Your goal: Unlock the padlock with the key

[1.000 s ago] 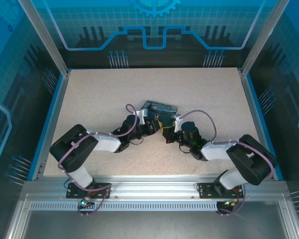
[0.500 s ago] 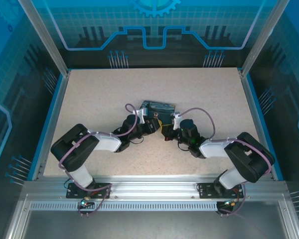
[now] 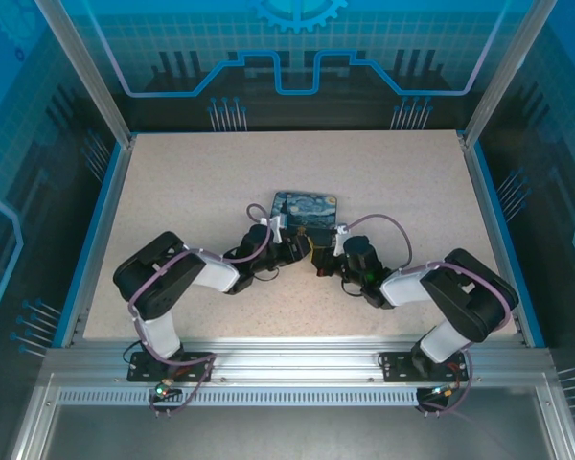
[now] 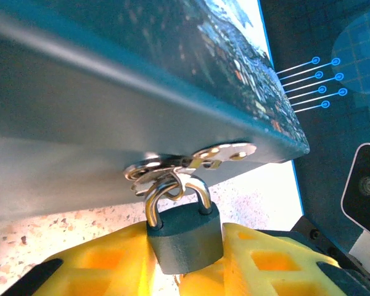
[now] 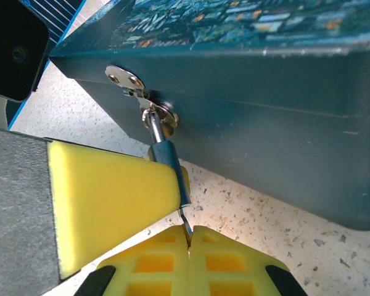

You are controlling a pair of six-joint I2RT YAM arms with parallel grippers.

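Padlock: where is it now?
Left wrist view, bottom centre: the padlock hangs from the hasp of the tin, between the yellow fingers of the left hand.

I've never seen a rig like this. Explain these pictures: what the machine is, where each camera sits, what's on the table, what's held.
This is a robot: a left arm and a right arm bolted at the near edge of the table, each ending in a two-finger gripper with yellow pads. The wide picture looks down from above; the close-ups come from cameras on each wrist. On the speckled table lies a painted blue tin, a small dark padlock hanging from its hasp. The left gripper flanks the padlock with its pads, apparently gripping it. The right gripper is pinched shut on a thin key reaching the padlock's underside.
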